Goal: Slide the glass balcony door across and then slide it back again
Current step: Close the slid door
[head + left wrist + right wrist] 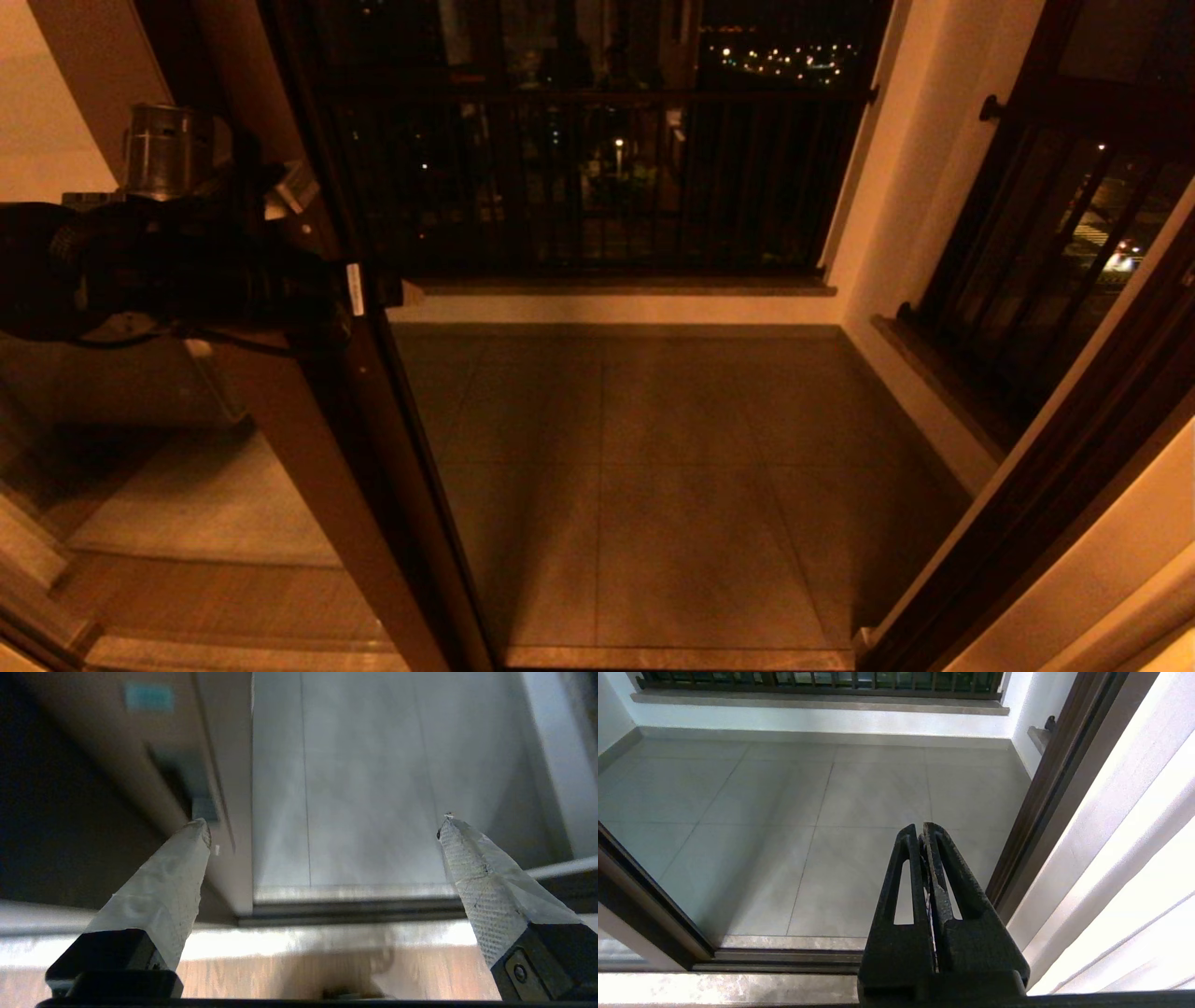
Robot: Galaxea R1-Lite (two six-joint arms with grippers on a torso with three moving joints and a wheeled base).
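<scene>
In front of the tiled balcony floor (672,467) and night railing (597,168), the glass balcony door (308,439) stands left, our left gripper (322,826) spread wide astride its frame edge; we should press squarely and push steadily.

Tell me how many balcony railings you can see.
2. One railing runs across the far end of the balcony; a second railing lines its right side. Any on the left would be hidden behind the door.
</scene>
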